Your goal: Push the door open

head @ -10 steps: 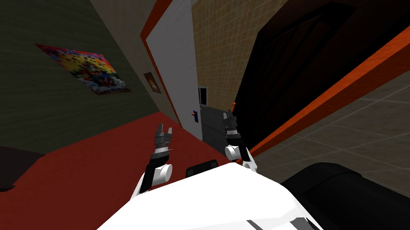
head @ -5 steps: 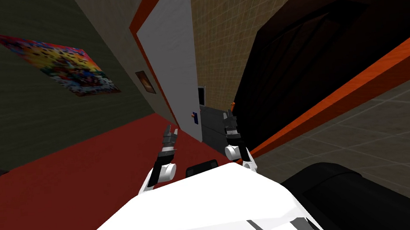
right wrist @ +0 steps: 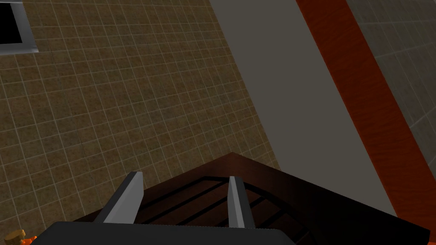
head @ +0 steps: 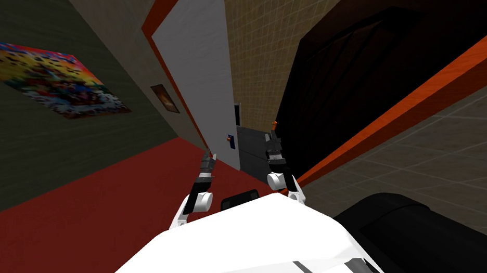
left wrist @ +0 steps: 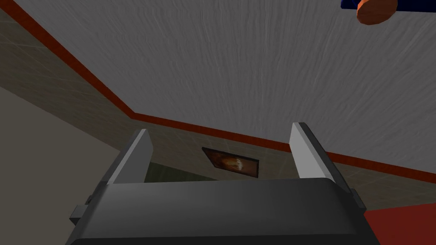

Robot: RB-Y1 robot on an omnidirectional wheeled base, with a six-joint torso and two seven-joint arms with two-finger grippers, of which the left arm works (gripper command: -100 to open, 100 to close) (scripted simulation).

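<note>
Ahead and to the robot's left, a tall pale grey door [head: 197,67] with a faint brushed grain stands in a red-orange frame [head: 158,12]. Its round orange knob [head: 230,140] sits on a dark blue plate near the door's free edge. The left pincer [head: 209,160] reaches up close to the door's lower part. In the left wrist view its fingers [left wrist: 136,155] stand wide apart with nothing between them, and the grey door [left wrist: 255,64] spreads just beyond them. Whether the tips touch it cannot be told.

The right pincer [head: 272,141] is raised beside a dark brown panelled door [head: 348,69], fingers parted more narrowly and holding nothing. A tan tiled wall [head: 263,37] lies between the two doors. The dark red floor [head: 85,218] meets an olive-grey wall carrying a multicoloured poster [head: 46,75]; a small framed picture [head: 165,98] hangs on the beige-brown wall beside the grey door.
</note>
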